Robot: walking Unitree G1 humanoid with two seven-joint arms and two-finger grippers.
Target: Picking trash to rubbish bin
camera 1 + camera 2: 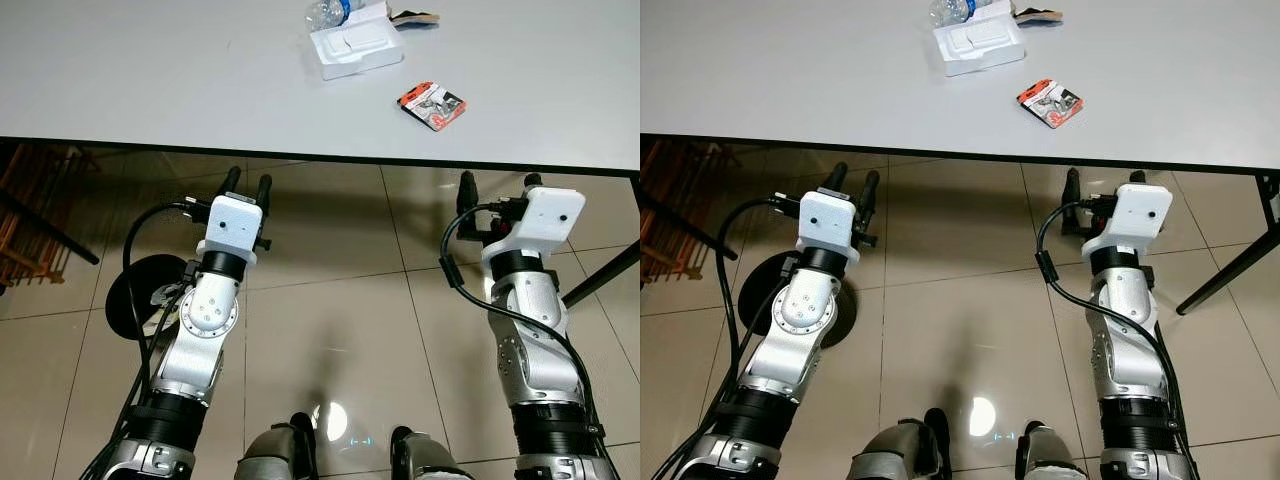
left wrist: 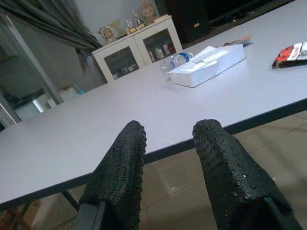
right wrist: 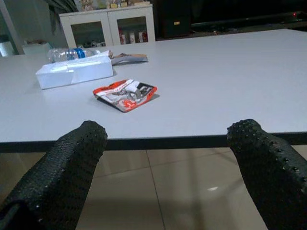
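Observation:
On the white table (image 1: 180,80) lie a red snack wrapper (image 1: 432,105), a white foam box (image 1: 354,47), a clear plastic bottle (image 1: 327,12) behind the box, and a small flat wrapper (image 1: 414,17) at the far edge. Both arms are held in front of the table's near edge. My left gripper (image 1: 247,183) is open and empty, pointing at the table edge. My right gripper (image 1: 498,185) is open wide and empty, with the red wrapper (image 3: 125,94) straight ahead of it on the tabletop. The foam box (image 2: 208,64) lies ahead of the left fingers (image 2: 122,177).
A black round rubbish bin stands on the tiled floor by my left arm. A dark wooden frame (image 1: 35,215) is under the table at the left. A black table leg (image 1: 600,280) slants at the right. A white cabinet (image 2: 136,48) stands beyond the table.

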